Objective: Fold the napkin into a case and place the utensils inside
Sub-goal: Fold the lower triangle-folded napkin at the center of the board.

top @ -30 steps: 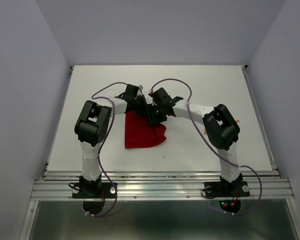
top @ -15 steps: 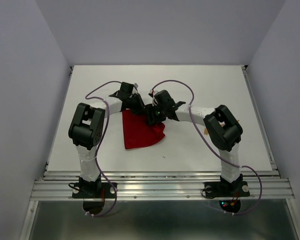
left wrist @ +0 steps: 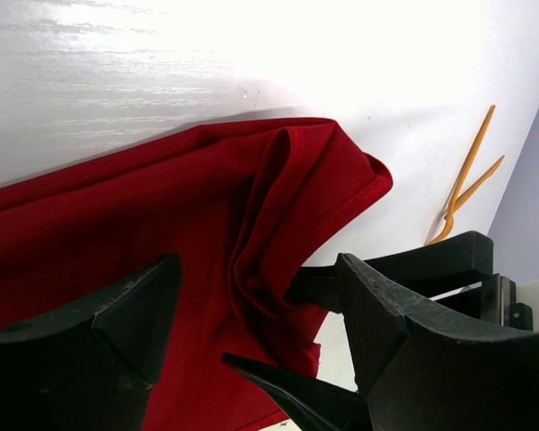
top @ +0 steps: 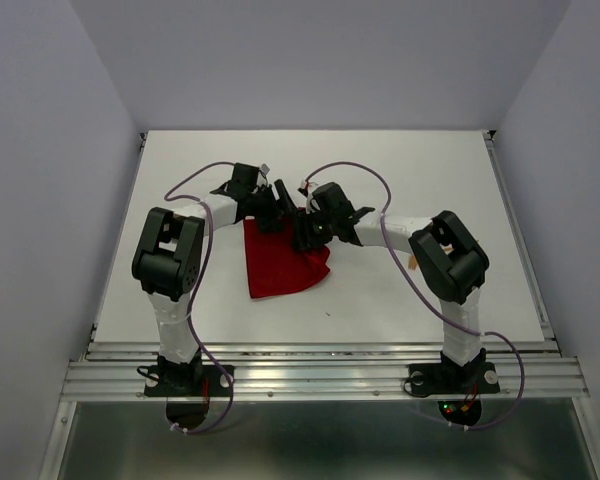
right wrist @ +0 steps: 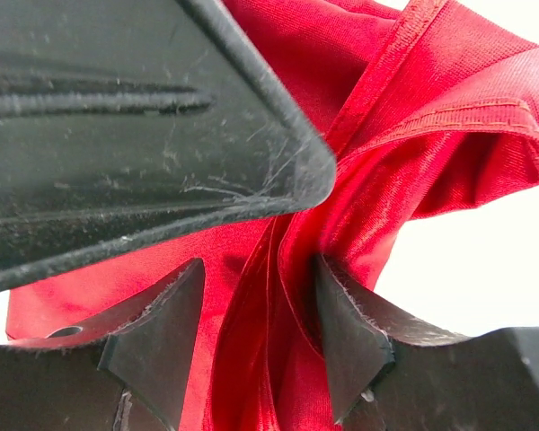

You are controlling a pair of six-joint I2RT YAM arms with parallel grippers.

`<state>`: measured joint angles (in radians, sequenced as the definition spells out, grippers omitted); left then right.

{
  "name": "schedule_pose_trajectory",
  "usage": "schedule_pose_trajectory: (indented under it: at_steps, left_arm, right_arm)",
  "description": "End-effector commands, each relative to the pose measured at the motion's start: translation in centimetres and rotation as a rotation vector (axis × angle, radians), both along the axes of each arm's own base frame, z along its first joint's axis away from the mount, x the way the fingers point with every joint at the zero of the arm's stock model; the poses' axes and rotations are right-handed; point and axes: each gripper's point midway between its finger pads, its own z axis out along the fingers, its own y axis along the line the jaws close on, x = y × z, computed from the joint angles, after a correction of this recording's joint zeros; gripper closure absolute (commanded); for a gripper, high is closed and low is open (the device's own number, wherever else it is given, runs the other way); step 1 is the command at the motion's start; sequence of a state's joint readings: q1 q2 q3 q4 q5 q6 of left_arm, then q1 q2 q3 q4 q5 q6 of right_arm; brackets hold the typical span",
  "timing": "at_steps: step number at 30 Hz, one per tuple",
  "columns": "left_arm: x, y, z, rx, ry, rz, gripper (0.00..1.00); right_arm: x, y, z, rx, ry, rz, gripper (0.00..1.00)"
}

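Note:
The red napkin [top: 280, 268] lies rumpled on the white table, its far corner bunched up between the two grippers. My left gripper [top: 278, 202] hovers over that corner with its jaws wide open [left wrist: 259, 269], holding nothing. From the right, my right gripper [top: 305, 232] reaches in, its jaws partly apart [right wrist: 259, 269] around an upright fold of the napkin [right wrist: 296, 296]; the right finger touches the fold and the left one stands off it. Two orange utensils [left wrist: 467, 175] lie crossed on the table beyond the napkin. No folded case shows.
The white table [top: 430, 180] is walled on three sides. A metal rail [top: 320, 372] runs along the near edge by the arm bases. In the right wrist view the left gripper's black finger [right wrist: 144, 117] fills the upper left, close above the right jaws.
My left gripper has opened and let go of the napkin corner, and its arm has swung slightly left. The right gripper stays at the fold.

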<state>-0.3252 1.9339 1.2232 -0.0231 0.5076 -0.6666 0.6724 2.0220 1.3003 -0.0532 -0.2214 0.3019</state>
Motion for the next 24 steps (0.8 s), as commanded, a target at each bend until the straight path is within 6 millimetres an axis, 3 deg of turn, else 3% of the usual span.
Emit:
schedule_pose_trajectory:
  at_steps: [1,11,18,21,24]
  left_arm:
    - [0.4,-2.1,3.7,-0.087,-0.095,-0.07,0.2]
    - [0.9,-3.4,3.5,-0.147,-0.087,-0.089,0.27]
    - [0.6,-2.7,3.3,-0.13,-0.066,-0.046,0.31]
    - [0.4,-3.0,3.5,-0.148,-0.061,-0.064,0.3]
    - [0.4,-3.4,3.9,-0.16,-0.07,-0.086,0.23]
  right_arm:
    - [-1.2,-0.8,-1.6,-0.044,0.032,0.026,0.43]
    - [-1.8,-0.7,-0.9,-0.023,0.007,0.074,0.43]
    - [-2.1,-1.4,-0.5,-0.043,-0.085,0.195,0.45]
    - [-2.3,-1.4,-0.7,-0.051,-0.106,0.24,0.46]
    - [-2.6,-1.1,-0.5,-0.037,-0.113,0.276,0.46]
